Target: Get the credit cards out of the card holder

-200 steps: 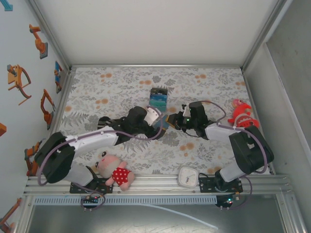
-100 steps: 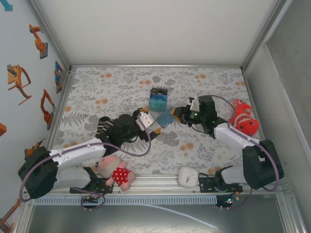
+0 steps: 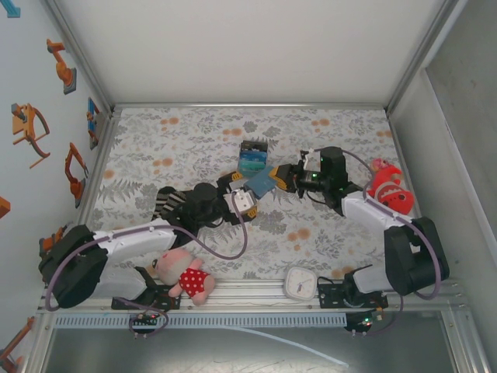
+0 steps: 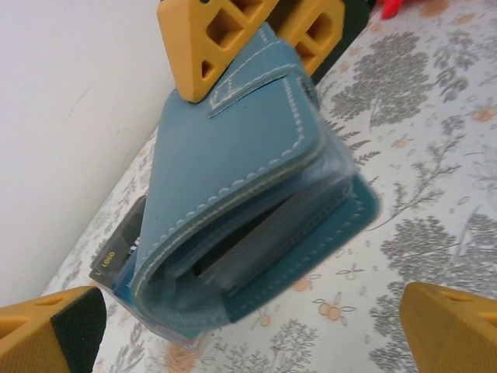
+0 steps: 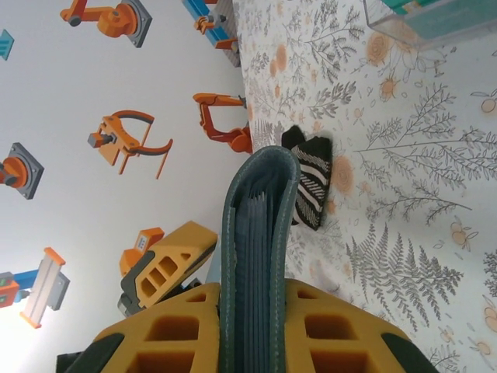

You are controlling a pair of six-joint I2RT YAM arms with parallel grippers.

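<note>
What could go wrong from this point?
The right tool pinches the card holder near one edge; pulling a card could drag it loose. The holder is folded nearly shut around the credit cards, so the open left tool may catch the cover instead of a card.

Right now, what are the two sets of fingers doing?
Left gripper: open, holding nothing.
Right gripper: closed on the card holder.
</note>
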